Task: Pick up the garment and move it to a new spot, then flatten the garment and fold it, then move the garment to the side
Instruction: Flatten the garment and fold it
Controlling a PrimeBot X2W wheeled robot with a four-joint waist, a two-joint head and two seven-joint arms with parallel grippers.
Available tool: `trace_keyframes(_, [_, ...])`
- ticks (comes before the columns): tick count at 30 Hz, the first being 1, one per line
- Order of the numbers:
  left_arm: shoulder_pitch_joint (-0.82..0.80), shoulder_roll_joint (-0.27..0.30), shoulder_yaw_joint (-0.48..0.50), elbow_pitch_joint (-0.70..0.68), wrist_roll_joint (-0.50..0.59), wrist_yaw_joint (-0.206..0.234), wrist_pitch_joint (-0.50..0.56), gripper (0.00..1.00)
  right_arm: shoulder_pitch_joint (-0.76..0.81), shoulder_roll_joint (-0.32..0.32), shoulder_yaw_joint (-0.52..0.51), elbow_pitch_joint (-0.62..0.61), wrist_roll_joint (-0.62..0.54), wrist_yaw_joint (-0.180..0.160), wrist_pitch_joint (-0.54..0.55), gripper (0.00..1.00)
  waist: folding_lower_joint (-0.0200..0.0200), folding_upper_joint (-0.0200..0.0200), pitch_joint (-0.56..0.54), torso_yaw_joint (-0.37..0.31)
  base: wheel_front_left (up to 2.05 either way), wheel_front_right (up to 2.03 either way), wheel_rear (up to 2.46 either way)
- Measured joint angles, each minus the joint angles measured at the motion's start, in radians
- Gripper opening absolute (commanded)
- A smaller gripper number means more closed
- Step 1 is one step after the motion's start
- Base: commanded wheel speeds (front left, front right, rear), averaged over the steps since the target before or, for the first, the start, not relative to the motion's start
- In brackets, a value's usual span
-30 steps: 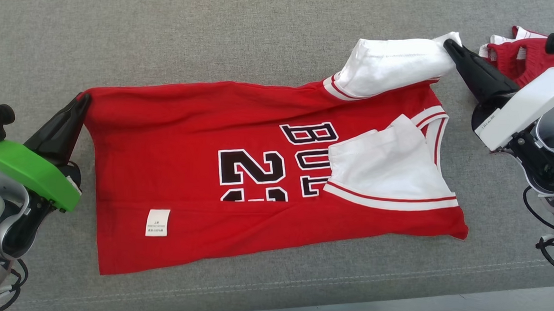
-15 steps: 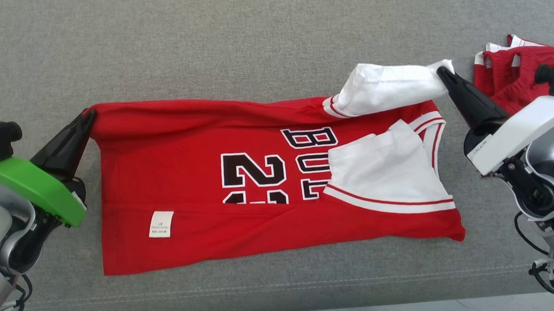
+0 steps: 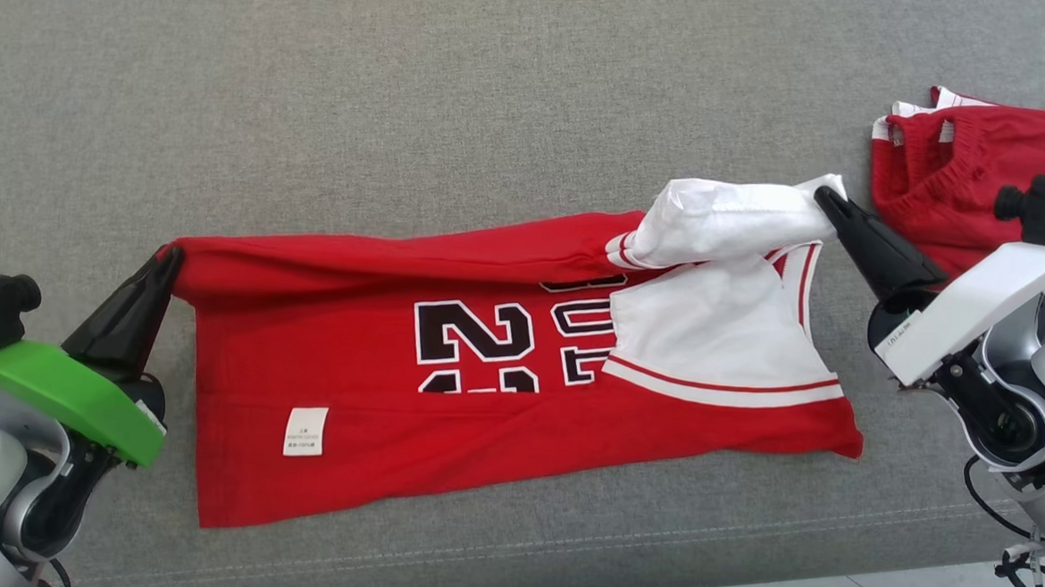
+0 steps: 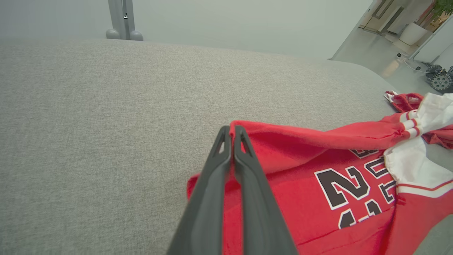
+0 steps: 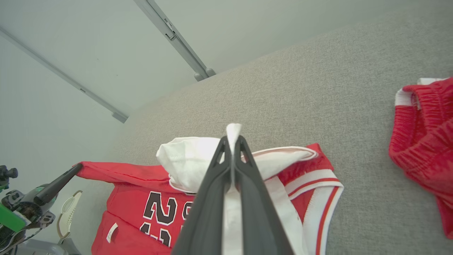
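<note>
Our one red jersey [image 3: 373, 420] lies long ways left to right on the grey cushion [image 3: 407, 100], top end pointing right. Our left claw [image 3: 166, 259] pinches its left corner, and our right claw [image 3: 824, 200] pinches a white sleeve [image 3: 723, 219].

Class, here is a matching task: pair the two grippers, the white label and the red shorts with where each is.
Things: 1 left gripper; 2 right gripper; 3 white label; 4 red shorts.
Places: A apart, right of the jersey; B shut on its red corner; C on its red cloth; D shut on its white sleeve.
Pairs: 1-B; 2-D; 3-C; 4-A.
</note>
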Motion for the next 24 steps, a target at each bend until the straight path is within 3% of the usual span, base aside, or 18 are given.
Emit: trace_keyframes(24, [0.196, -0.044, 0.123, -0.077, 0.047, 0.000, 0.000, 0.03, 0.115, -0.027, -0.012, -0.042, 0.011, -0.020, -0.049, 0.00, 0.0000, 0.0000, -0.004, 0.011, 0.00, 0.00, 0.00])
